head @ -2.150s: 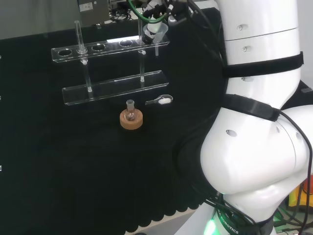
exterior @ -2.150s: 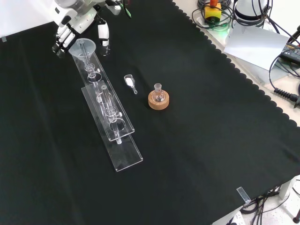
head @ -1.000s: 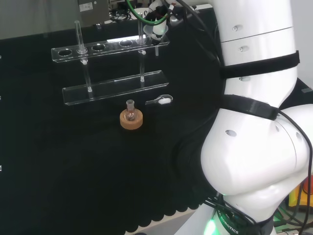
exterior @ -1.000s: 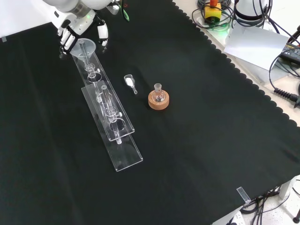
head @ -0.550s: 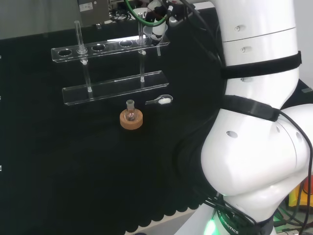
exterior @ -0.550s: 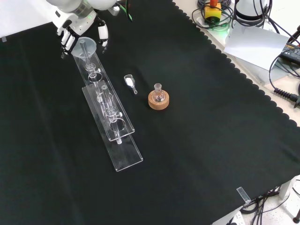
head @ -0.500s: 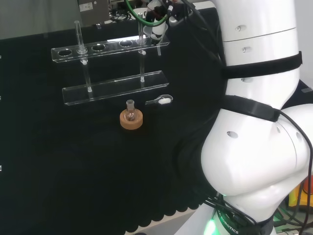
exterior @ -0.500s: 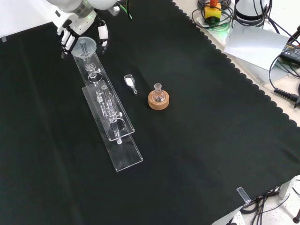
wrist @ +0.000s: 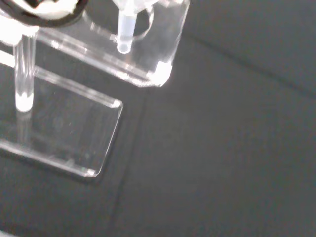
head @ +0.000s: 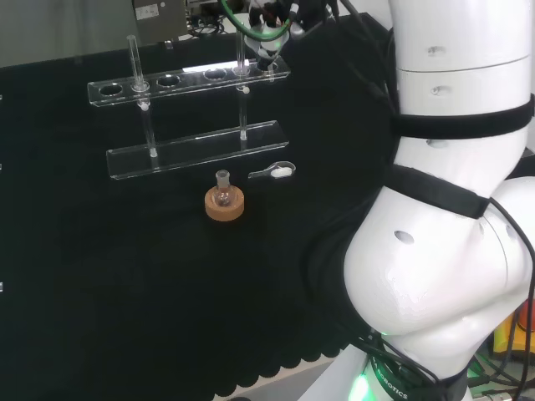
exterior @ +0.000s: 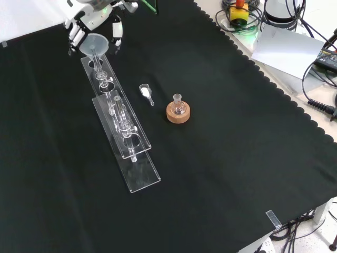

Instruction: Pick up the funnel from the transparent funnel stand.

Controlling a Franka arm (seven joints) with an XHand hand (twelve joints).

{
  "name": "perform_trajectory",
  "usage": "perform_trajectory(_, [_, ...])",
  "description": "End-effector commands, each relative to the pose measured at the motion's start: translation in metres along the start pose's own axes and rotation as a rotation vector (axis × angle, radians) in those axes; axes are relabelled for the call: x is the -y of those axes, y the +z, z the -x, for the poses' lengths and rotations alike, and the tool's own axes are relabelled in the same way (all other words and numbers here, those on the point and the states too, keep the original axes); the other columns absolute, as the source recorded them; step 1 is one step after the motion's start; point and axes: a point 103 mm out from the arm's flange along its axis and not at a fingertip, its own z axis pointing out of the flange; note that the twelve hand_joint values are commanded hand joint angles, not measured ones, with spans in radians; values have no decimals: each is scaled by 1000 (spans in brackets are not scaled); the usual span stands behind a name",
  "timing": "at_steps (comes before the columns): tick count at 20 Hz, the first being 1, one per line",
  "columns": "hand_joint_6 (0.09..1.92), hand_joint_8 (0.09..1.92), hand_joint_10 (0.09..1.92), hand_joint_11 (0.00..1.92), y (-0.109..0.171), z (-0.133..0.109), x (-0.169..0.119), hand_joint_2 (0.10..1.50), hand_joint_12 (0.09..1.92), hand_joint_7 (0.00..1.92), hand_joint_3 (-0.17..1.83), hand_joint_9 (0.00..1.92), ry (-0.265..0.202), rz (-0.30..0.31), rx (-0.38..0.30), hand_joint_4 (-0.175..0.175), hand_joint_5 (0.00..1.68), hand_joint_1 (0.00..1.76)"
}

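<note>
Front view, upper left of the frame: the hand (exterior: 93, 18) has its fingers (exterior: 117, 30) curled around the bowl of the funnel (exterior: 94, 44), one finger to the right of the bowl and others to its left. The funnel sits above the far end of the transparent funnel stand (exterior: 122, 124), bowl raised over the top shelf, stem pointing down toward the end hole. In the wrist view the stem tip (wrist: 123, 47) hangs level with that hole at the corner of the top shelf, so the stem appears not yet clear of it.

Judgement on the step in hand: this is the lift-out. Done well, the hand would travel straight up along the stem's axis until the tip stands fully above the shelf, and only then move sideways. Any sideways drift while the tip is within the hole would likely catch the stem on the hole's edge and drag or tip the light stand. The funnel should stay upright, and the grip should stay on the bowl.

Condition of the funnel: translucent, whitish plastic or glass, with a wide conical bowl and a narrow straight stem. The stem reads as a pale tube with a rounded open tip. No contents can be made out.

Head view, top centre of the frame: the hand sits at the right end of the stand's upper shelf, but its fingers are not discernible there.
</note>
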Motion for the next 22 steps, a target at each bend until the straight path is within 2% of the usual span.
perform_trajectory(1, [803,743,493,657,-24,10,15,747,1201,669,574,1032,35,45,20,17,703,866])
perform_trajectory(12, [829,746,480,698,-49,20,67,750,1172,660,586,1074,76,57,20,5,704,877])
perform_trajectory(22, [843,744,461,714,-55,1,122,750,1158,664,597,1094,90,79,-9,3,699,880])
